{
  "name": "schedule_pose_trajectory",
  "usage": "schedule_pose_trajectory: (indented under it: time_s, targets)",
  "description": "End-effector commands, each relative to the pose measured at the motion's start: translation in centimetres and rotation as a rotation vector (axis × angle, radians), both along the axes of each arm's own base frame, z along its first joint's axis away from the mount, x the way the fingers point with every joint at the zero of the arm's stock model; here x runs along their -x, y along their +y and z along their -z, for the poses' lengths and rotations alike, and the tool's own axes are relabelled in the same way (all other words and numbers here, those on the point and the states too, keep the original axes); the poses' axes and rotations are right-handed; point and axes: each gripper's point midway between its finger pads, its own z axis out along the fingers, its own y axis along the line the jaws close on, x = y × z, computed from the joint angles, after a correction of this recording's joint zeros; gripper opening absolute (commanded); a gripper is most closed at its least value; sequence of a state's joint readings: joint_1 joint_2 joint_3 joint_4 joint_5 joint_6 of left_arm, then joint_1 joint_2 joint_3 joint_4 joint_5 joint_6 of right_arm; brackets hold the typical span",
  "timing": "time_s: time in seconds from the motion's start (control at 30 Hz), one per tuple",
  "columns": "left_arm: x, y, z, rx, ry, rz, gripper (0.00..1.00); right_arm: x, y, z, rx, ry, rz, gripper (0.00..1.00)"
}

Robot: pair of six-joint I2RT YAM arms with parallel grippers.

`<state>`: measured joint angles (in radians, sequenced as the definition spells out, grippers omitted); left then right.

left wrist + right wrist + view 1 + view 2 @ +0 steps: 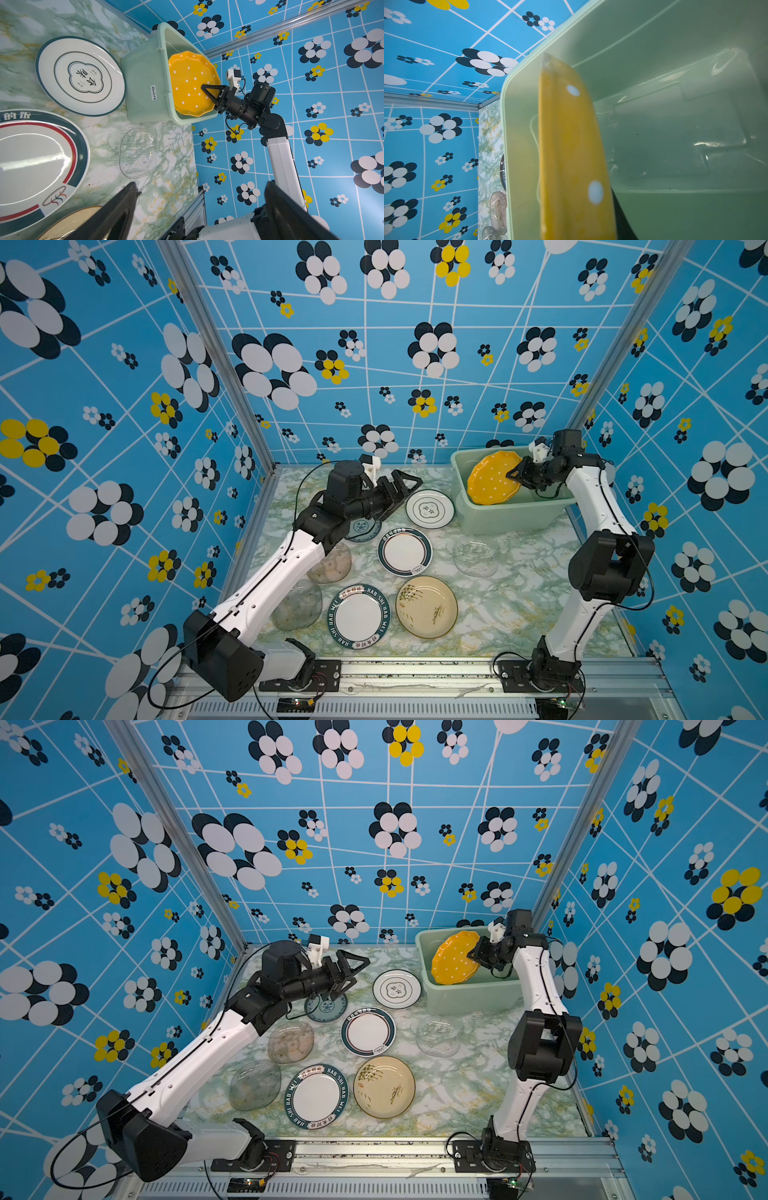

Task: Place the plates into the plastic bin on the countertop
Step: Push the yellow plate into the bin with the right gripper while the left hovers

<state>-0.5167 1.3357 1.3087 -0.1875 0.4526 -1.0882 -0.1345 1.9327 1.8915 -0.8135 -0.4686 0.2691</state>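
Right gripper (pixel 516 475): jaws are clamped on the rim of the yellow plate (pixel 492 482), one finger lying across its dotted face in the left wrist view.
Yellow plate: it is held steeply tilted, almost on edge, inside the plastic bin (pixel 513 519), with its low edge down between the walls; whether that edge touches the bin floor cannot be told.
Handling of the yellow plate: it looks like glazed ceramic, so probably stiff, brittle and slick. Pinched at one rim point, its weight likely wants to swing it, so a gentle lowering before letting go seems wise.
Where to hold: the scalloped rim is the only part thin enough to pinch; a dip between two scallops would likely seat the fingers best.
Plastic bin: it stands at the far right of the countertop (pixel 523 597) and appears to hold nothing else; its thin walls may flex or slide if knocked.
Left gripper (pixel 400 495): jaws are spread wide with nothing between them, hovering over the blue-patterned plate (pixel 365 529).
Plates on the countertop: a white plate with a centre mark (pixel 430 509) lies just beside the bin, and a green-rimmed plate (pixel 405 551), a lettered plate (pixel 359 616) and a beige plate (pixel 427 607) lie nearer the front.
Clear glass plate (pixel 476 556): it is hard to see against the marble; likely fragile, slippery and flat-lying, so its rim would need lifting from the edge.
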Motion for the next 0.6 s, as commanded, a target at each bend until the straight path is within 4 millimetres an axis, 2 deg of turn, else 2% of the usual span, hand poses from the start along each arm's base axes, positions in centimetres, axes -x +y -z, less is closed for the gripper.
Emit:
schedule_pose_trajectory:
  time_s: [0.0, 0.2, 0.57]
  targets:
    - [0.0, 0.3, 0.1, 0.008, -0.005, 0.006, 0.97, -0.9, -0.1, -2.5, 0.012, -0.075, -0.030, 0.00]
    - [-0.1, 0.8, 0.5, 0.015, 0.004, -0.006, 0.97, -0.3, 0.0, -1.1, 0.020, -0.020, -0.050, 0.00]
    - [0.2, 1.4, 1.5, 0.020, 0.022, -0.012, 0.97, 2.7, -0.3, 0.9, 0.050, 0.063, -0.038, 0.00]
